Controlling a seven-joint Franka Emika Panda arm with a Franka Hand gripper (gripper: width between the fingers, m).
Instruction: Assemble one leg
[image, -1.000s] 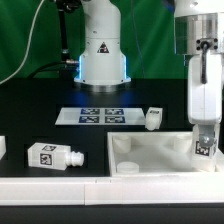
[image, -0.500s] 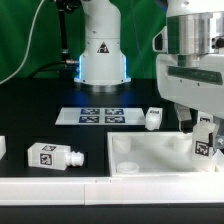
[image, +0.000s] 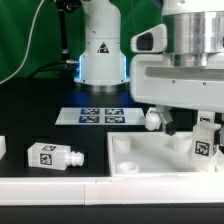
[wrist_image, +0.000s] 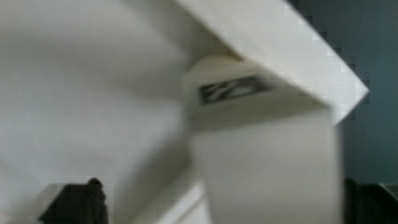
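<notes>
Swinging leftward in the exterior view, now looming larger; fingers (wrist_image: 80, 200) open near the leg (image: 203, 142) above the tabletop (image: 150, 160).

So there's a black table (image: 40, 185) with a green curtain (image: 25, 35) hanging behind it, and the marker board (image: 98, 116) lies flat near the back with its row of black-and-white tags facing up. On the exterior view's right sits the big white tabletop (image: 150, 160), a square tray-like thing with a raised rim and a small round bump inside its near corner. In the wrist view that same tabletop fills most of the picture as a blurry white surface (wrist_image: 89, 100) with a raised edge running across it, too close to make out more.
</notes>
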